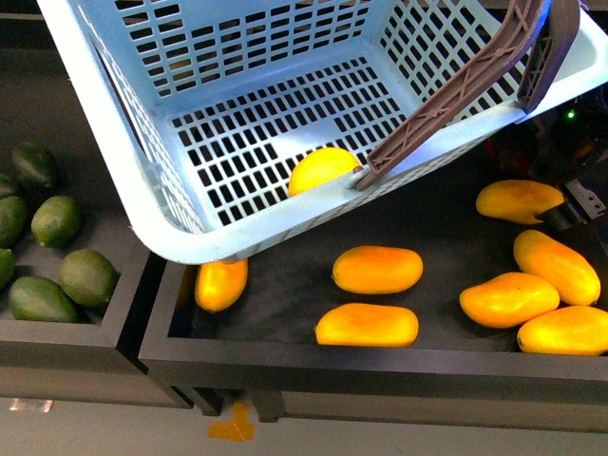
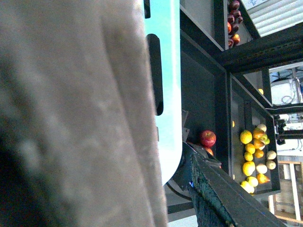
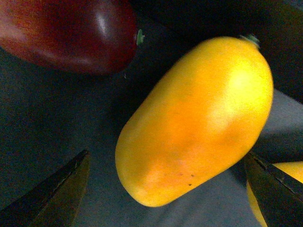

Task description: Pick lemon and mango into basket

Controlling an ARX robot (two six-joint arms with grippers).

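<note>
Right gripper (image 3: pixel 168 189): spread wide and empty, with one dark finger (image 3: pixel 57 189) on each side of the mango (image 3: pixel 196 123). Neither finger visibly touches the skin. The mango lies on the dark surface (image 3: pixel 42 127), its long axis slanting across the gap. A dark red fruit (image 3: pixel 71 33) sits just beside it, apart. The yellow edge of a neighbour (image 3: pixel 289 172) shows past the other finger.

Front view: only dark gripper parts show, at 3 o'clock of the frame, against a mango (image 1: pixel 518 199) that I judge to be the same fruit. More mangoes lie in the black tray (image 1: pixel 380 366) from 4 to 7 o'clock.

The basket (image 1: pixel 123 171) hangs tilted over the tray's 11 o'clock side. The lemon (image 1: pixel 323 169) is already inside, lodged in the low corner at about 5 o'clock of the floor, by the foot of the handle (image 1: pixel 456 90).

Left gripper: its wrist view is filled with a blurred grey-brown handle and a turquoise rim. Only one dark finger shows, at the lower right, so I cannot tell its state.

Step in hand, as I judge it: grasp the mango.
- Sink until the pads sit below the widest girth.
- Square the fingers across the short width at mid-length.
- Close gently, since smooth rounded skin may squirt out of an end grip.
- Lift straight up, clear of the red neighbour.
- Travel toward 10 o'clock, passing over the rim and under or around the handle.
- Release low so the mango does not bounce off the tilted floor or knock the lemon.
</note>
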